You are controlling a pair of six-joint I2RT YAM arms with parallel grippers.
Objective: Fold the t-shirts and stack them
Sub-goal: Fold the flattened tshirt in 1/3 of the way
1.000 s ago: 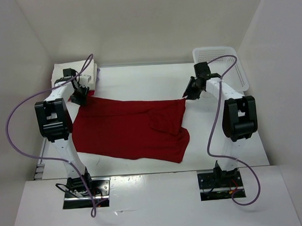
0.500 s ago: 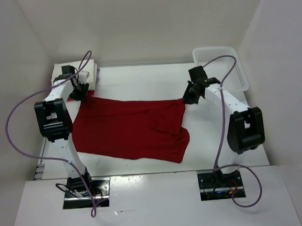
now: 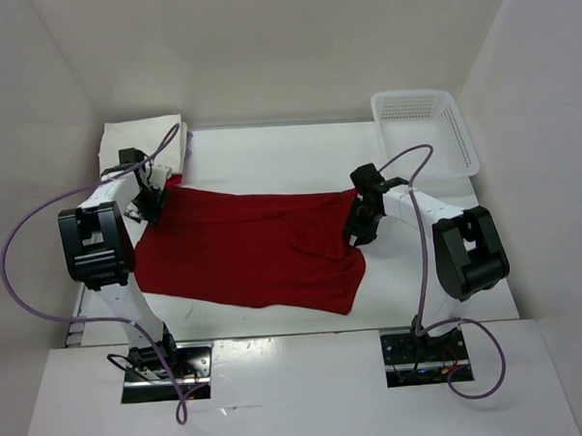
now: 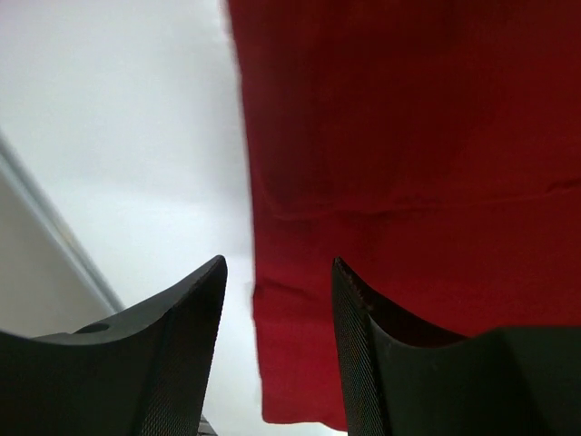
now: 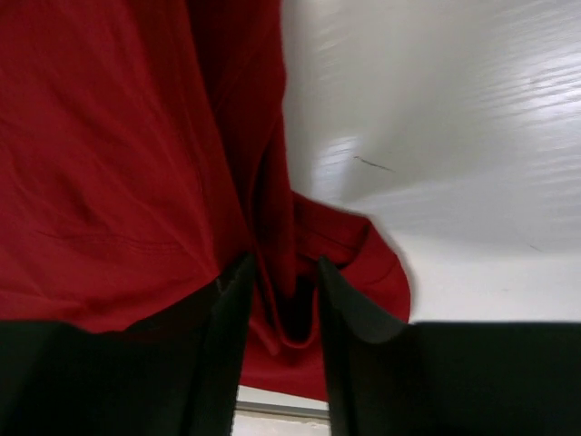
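A dark red t-shirt [image 3: 244, 249] lies spread across the middle of the table, with its right side bunched into folds. My left gripper [image 3: 152, 203] is open at the shirt's left edge. In the left wrist view the shirt's edge [image 4: 272, 300] lies flat on the table between the spread fingers of the left gripper [image 4: 277, 272]. My right gripper [image 3: 357, 230] sits low on the shirt's right edge. Its fingers stand apart and open in the right wrist view, and a loose fold of the red cloth [image 5: 290, 300] rises between them at the right gripper [image 5: 281, 272]. A folded cream white t-shirt [image 3: 141, 138] lies at the back left corner.
A white plastic lattice basket [image 3: 461, 138] stands at the back right. White walls close in the table on the left, back and right. Bare white tabletop [image 3: 269, 156] stretches behind the red shirt. The purple cables loop over both arms.
The right arm has come back from the shirt's far right corner to lower on its right edge, and its fingers have parted. The left gripper has opened and moved from the far left corner to the left edge.
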